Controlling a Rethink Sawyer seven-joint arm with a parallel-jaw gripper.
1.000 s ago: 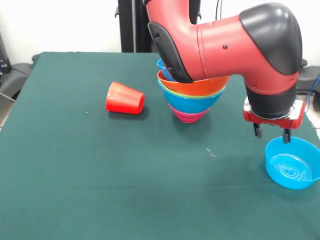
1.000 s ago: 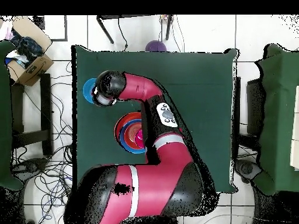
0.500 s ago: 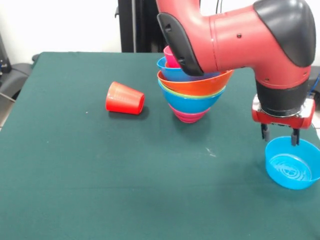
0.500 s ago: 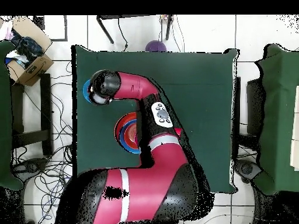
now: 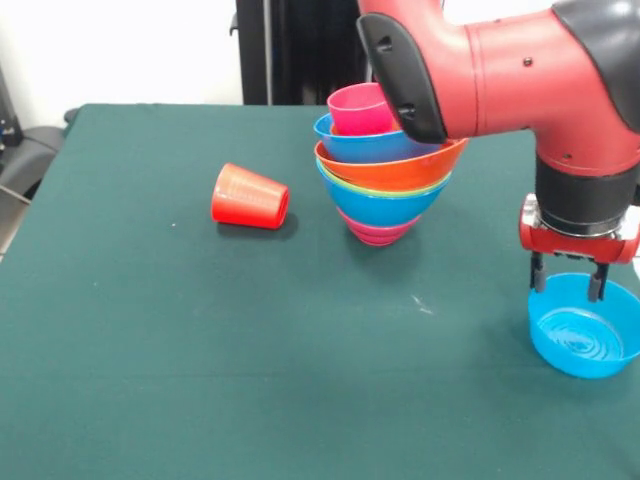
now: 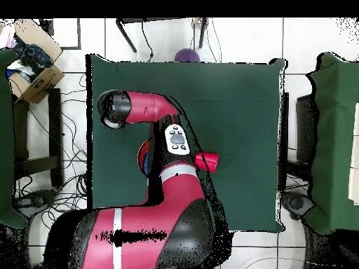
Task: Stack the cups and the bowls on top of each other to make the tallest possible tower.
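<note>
In the front view the tower (image 5: 385, 175) stands mid-table: nested bowls with magenta, blue, green, orange and blue rims, and a pink cup (image 5: 362, 108) on top. To its left a red-orange cup (image 5: 250, 197) lies on its side; the same cup (image 6: 207, 161) shows beside the arm from overhead. A light blue bowl (image 5: 585, 330) sits upright at the right edge. My gripper (image 5: 568, 287) hangs open just over that bowl's far rim, fingers pointing down, nothing held. From overhead the arm hides the gripper and the light blue bowl, and only a sliver of the tower (image 6: 144, 157) shows.
The green table (image 5: 150, 330) spreads left and in front of the tower. From overhead, a purple round thing (image 6: 187, 54) lies just past the table's far edge, and a cardboard box (image 6: 31, 77) sits off the left side.
The gripper has shifted right and lower in the front view, down to the light blue bowl's rim. The arm has swung off the tower, uncovering the pink cup.
</note>
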